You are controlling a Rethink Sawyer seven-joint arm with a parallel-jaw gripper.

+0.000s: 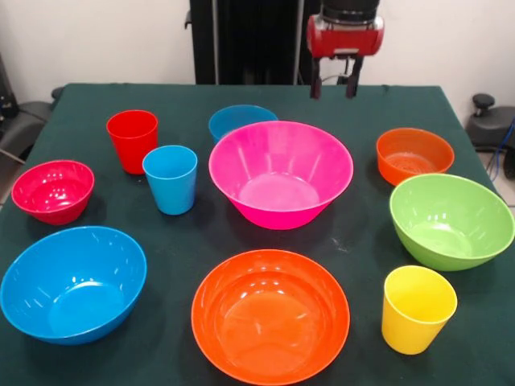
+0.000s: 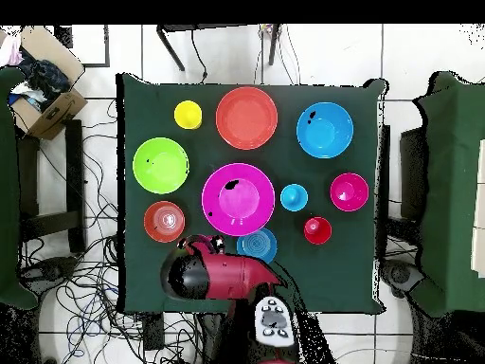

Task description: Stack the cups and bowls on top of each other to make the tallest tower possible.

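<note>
The large pink bowl (image 1: 280,173) (image 2: 238,198) stands empty at the table's middle. Around it, all upright and apart, stand the red cup (image 1: 132,138), light blue cup (image 1: 170,178), yellow cup (image 1: 417,309), small blue bowl (image 1: 241,121), small orange bowl (image 1: 414,154), green bowl (image 1: 451,219), large orange bowl (image 1: 270,315), large blue bowl (image 1: 72,283) and small red bowl (image 1: 53,190). My gripper (image 1: 334,87) (image 2: 212,245) hangs open and empty above the table's robot side, between the small blue and small orange bowls.
The table has a dark green cloth (image 1: 96,338). Black chairs (image 1: 491,121) stand at its sides. A cardboard box (image 2: 47,95) and cables lie on the floor beside it.
</note>
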